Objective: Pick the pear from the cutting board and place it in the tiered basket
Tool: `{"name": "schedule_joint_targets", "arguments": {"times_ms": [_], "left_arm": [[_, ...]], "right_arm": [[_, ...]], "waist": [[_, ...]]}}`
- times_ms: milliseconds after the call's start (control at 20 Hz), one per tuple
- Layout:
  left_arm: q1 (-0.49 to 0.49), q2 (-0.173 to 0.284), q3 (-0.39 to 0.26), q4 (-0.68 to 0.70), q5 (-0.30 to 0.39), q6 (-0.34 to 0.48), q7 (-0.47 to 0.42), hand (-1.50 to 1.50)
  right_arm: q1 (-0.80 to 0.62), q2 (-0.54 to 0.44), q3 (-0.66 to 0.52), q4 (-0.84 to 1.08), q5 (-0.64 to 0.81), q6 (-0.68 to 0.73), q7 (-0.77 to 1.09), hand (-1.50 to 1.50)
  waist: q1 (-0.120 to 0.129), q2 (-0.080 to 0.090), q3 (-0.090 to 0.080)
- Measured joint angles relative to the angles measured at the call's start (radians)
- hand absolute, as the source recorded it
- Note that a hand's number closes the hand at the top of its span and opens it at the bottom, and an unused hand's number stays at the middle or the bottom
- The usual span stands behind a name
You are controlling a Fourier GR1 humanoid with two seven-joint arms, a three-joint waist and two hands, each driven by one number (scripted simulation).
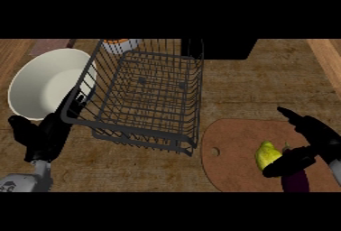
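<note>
A yellow-green pear [267, 154] lies on the brown cutting board [230, 153] at the lower right. My right hand [313, 142] hovers over the board just right of the pear, fingers spread, thumb low beside the fruit; nothing is held. A dark wire tiered basket [143, 97] stands in the middle, its upper tier holding nothing. My left hand [47, 131] is at the left edge next to the basket's near corner, fingers straight and relaxed.
A large white bowl [43, 85] sits left of the basket. An orange-and-white container [121, 44] and a black block [223, 48] stand behind it. A dark purple object [296, 181] shows under my right hand.
</note>
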Motion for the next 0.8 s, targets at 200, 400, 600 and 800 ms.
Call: {"name": "schedule_joint_targets", "arguments": {"times_ms": [200, 400, 600, 800], "left_arm": [[0.023, 0.003, 0.015, -0.037, -0.006, -0.007, 0.014, 0.00], [0.013, -0.017, 0.018, -0.043, -0.031, 0.002, 0.034, 0.00], [0.018, -0.014, 0.044, -0.026, -0.032, -0.032, 0.024, 0.00], [0.020, -0.035, 0.051, -0.027, -0.054, -0.038, 0.030, 0.00]], "right_arm": [[0.027, 0.069, 0.036, 0.045, 0.081, -0.009, -0.002, -1.50], [0.046, 0.135, 0.049, 0.100, 0.163, -0.010, -0.012, -1.50], [0.076, 0.173, 0.045, 0.151, 0.255, -0.013, -0.033, -1.50], [0.131, 0.175, 0.015, 0.110, 0.319, -0.001, -0.033, -1.50]], "waist": [[-0.002, -0.001, 0.000], [-0.005, -0.001, 0.001], [-0.007, -0.001, 0.001], [-0.011, -0.002, 0.001]]}}
